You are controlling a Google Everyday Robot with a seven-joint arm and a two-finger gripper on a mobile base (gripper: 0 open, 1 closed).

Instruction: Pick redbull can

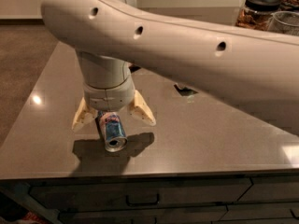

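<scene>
The redbull can (pixel 112 130) lies on its side on the grey counter (pixel 201 139), silver top toward the front edge, blue-and-silver body with a red mark. My gripper (pixel 113 118) hangs straight over it with its two cream fingers (pixel 141 108) spread wide, one on each side of the can and not touching it. The can's far end is hidden under my wrist.
The green can (pixel 184 90) is almost wholly hidden behind my arm at mid-counter. Jars (pixel 260 9) stand at the back right. The counter's front edge runs just below the can, with drawers (pixel 140 199) beneath.
</scene>
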